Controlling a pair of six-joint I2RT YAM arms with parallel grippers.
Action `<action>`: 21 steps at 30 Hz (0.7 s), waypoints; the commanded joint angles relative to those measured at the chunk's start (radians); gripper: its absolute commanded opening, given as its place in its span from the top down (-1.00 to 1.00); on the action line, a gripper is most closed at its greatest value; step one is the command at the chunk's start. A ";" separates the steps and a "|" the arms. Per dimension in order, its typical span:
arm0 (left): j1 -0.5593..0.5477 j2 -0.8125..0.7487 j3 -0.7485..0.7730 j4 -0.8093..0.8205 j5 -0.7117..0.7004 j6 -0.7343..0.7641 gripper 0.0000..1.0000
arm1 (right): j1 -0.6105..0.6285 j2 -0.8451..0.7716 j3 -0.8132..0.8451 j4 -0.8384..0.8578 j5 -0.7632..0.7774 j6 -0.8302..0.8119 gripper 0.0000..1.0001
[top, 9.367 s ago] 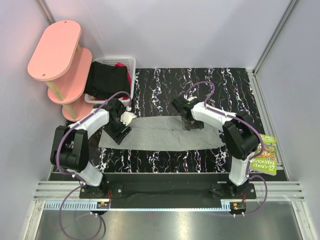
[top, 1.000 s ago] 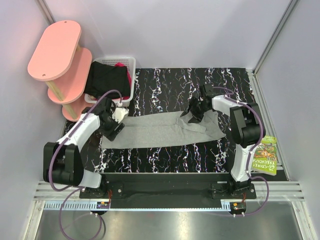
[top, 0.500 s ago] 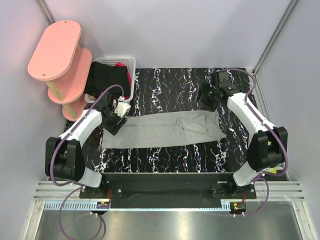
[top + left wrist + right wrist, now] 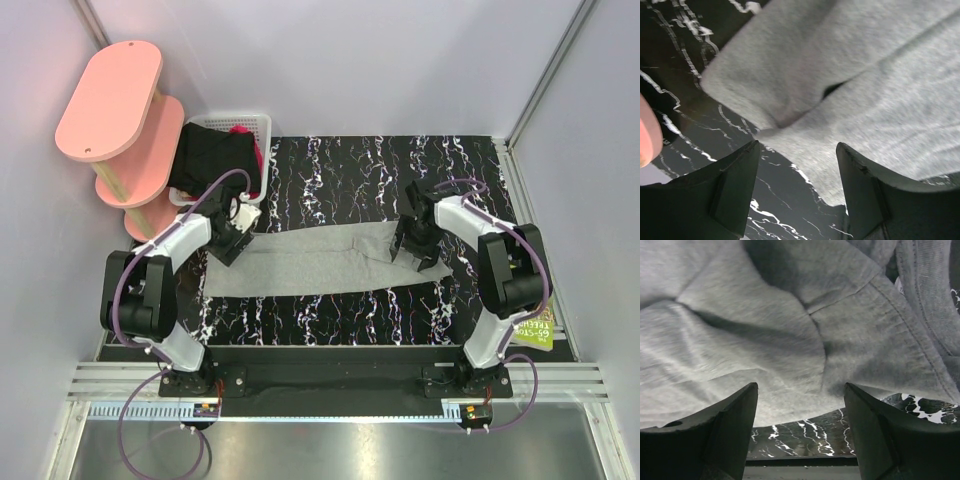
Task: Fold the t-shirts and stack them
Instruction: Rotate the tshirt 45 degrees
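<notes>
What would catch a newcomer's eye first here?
The grey shirt lies as a long strip across the dark marbled table. The left gripper and right gripper hang open over its two ends. At far left, a pink shelf stands beside a basket holding a black garment.

Open marble table (image 4: 330, 170) beyond grey shirt (image 4: 310, 265), basket (image 4: 265, 125), pink shelf (image 4: 110, 100) crowding far-left corner
</notes>
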 commanded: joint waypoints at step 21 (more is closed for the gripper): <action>-0.162 -0.169 -0.262 0.056 -0.205 0.025 -0.36 | -0.018 0.384 0.417 -0.125 0.268 -0.063 -0.71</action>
